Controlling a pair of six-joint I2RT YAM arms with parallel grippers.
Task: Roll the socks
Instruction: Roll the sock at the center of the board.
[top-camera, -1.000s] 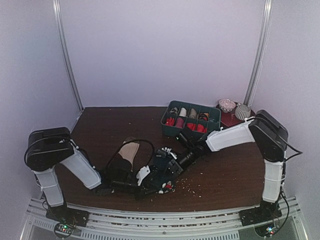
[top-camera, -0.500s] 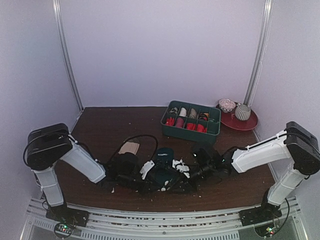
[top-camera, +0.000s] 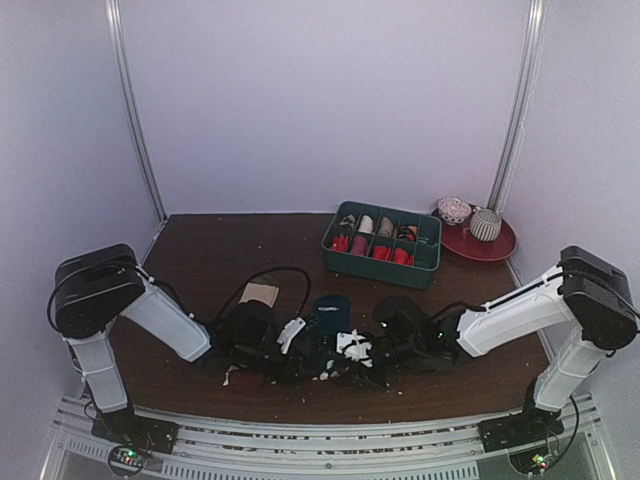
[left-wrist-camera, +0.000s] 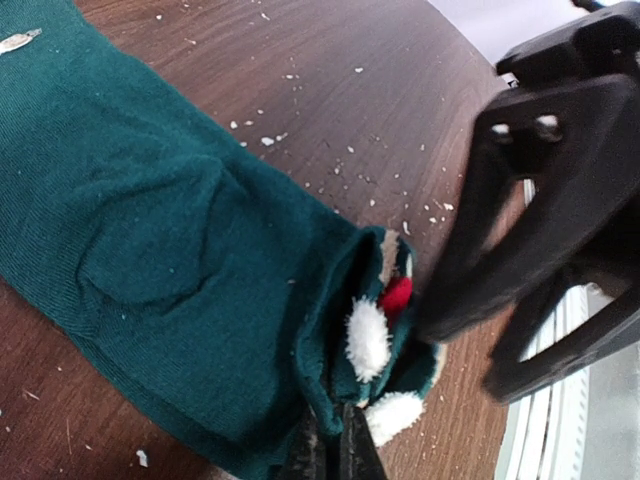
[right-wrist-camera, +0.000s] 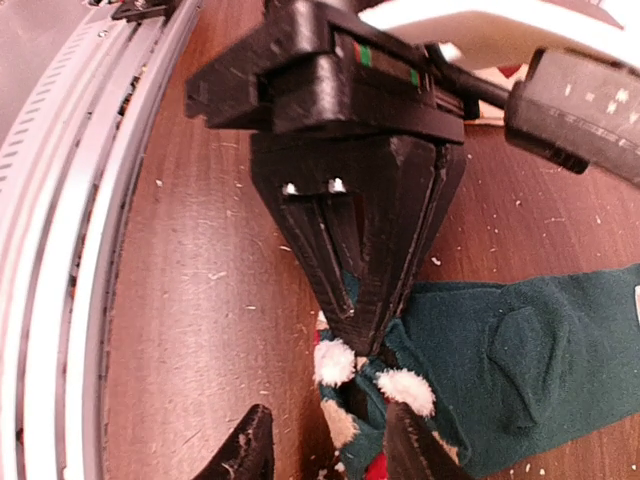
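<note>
Clearly the teal sock (left-wrist-camera: 170, 250) lies flat on the table (top-camera: 220, 250) near its front edge, between the 2 arms. From the left wrist its long axis runs from the upper left down to the bottom middle, open cuff nearest the camera, with 2 white fluffy tufts (left-wrist-camera: 368, 335) and a red scrap at the mouth. The left gripper (left-wrist-camera: 330, 455) is pinched tight on that cuff's edge. The right wrist view shows what that one hides: the right gripper (right-wrist-camera: 328, 430), fingers spread apart at the cuff and holding nothing, the sock stretching off rightward. The overhead view shows the beige sock (top-camera: 262, 293), just beyond the left arm's wrist.
</note>
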